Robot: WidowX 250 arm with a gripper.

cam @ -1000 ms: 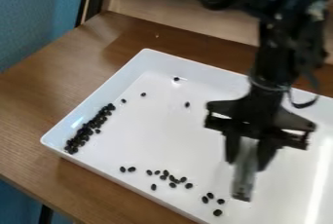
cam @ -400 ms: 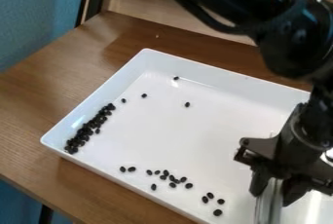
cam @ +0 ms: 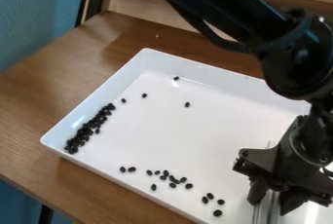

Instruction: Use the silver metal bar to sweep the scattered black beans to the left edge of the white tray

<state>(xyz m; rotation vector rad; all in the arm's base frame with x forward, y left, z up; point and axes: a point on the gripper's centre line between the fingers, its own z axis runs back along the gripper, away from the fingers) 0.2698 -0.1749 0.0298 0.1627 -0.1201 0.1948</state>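
Well, black two-finger gripper point(cam: 274, 202): we're clamping a flat silvery tool point(cam: 265, 210) at five o'clock.
Small black oval beans point(cam: 172, 185), white rectangular tray point(cam: 189, 138): we're risking six o'clock scatter if sweeping fast.

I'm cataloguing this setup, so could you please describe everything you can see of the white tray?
The tray is white, shallow and smooth, with raised walls, rounded corners and a glossy, plastic-looking surface that catches the light. It lies flat on the wood table, running out of view at the lower right. Dark beads bunch along its left wall, with others scattered. The hand is over its right part with a shiny tool; whether that touches the tray is unclear.
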